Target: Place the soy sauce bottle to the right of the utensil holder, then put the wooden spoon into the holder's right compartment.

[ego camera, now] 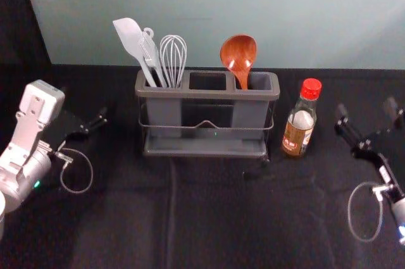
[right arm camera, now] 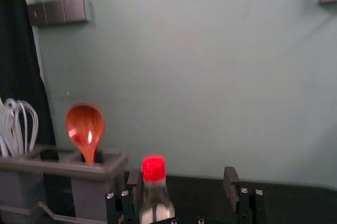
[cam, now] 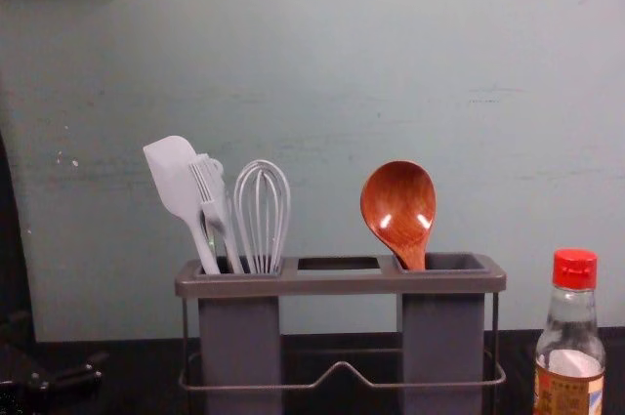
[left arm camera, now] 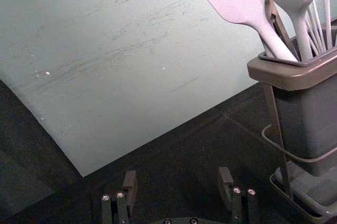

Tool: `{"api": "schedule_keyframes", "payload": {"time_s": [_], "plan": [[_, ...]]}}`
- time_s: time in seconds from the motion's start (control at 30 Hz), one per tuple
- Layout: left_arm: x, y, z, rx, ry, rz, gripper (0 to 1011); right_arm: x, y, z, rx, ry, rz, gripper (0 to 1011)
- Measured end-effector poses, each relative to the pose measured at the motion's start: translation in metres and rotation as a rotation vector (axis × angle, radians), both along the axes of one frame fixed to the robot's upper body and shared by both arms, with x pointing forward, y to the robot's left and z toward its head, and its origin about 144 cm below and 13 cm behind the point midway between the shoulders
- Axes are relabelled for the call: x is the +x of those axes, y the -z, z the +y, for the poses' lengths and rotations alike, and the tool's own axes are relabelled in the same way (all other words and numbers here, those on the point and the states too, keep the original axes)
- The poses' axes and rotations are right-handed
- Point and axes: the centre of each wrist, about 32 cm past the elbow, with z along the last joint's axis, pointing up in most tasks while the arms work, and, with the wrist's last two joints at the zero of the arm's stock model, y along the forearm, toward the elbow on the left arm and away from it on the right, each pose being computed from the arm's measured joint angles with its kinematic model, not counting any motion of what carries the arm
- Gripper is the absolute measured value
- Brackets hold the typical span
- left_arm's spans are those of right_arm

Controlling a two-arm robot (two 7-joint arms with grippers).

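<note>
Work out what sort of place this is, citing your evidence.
Probably a robotics lab's mock kitchen: a spoon in a holder, a bottle beside it, and the robot's left arm and right arm over black cloth.

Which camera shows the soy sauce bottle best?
The head view: the soy sauce bottle stands there whole, from red cap to base, right of the utensil holder. The chest view cuts it off at the label; the right wrist view catches cap and shoulders.

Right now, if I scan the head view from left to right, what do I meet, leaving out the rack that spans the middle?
Left pincer, spatula, basting brush, whisk, wooden spoon, soy sauce bottle, right pincer.
</note>
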Motion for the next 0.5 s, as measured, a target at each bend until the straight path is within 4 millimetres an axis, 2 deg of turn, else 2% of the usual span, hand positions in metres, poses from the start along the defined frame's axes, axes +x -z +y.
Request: {"api": "schedule_keyframes", "payload": {"time_s": [0.23,0.5], "plan": [[0.0,0.0,0.0,0.0,0.0,0.0,1005,0.004,0.025,0.002,0.009,-0.007,0.071,1002],[0.0,0.0,0.0,0.0,0.0,0.0,1005,0.007,0.039,0.005,0.005,-0.008,0.129,1002]]}}
